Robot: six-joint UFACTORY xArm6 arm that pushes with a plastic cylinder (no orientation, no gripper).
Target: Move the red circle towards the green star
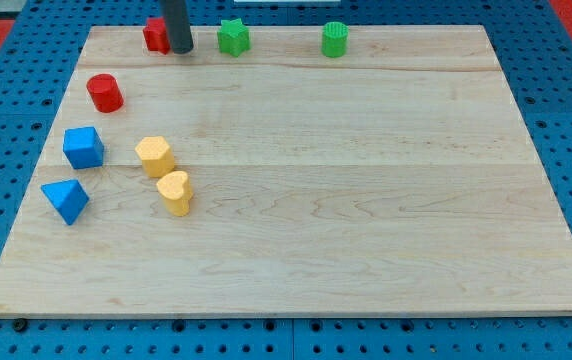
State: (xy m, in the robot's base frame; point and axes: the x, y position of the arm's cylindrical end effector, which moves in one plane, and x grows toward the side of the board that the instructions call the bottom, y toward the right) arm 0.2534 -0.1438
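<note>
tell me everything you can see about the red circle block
The red circle block is a short, matte red cylinder standing upright on the pale wooden board, near the view's left edge. Nothing touches it. The blue cube-like block lies just below it; my tip is up and right, apart from it.

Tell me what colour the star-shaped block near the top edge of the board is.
Green. The star shows clearly in the camera view, just to the view's right of my tip.

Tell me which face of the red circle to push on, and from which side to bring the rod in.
Press on the red circle at its lower-left wall, coming from the view's bottom left, since the green star lies up and to the right. It is a short upright cylinder, so aim dead centre or it may slip sideways. My tip now sits beside another red block.
</note>
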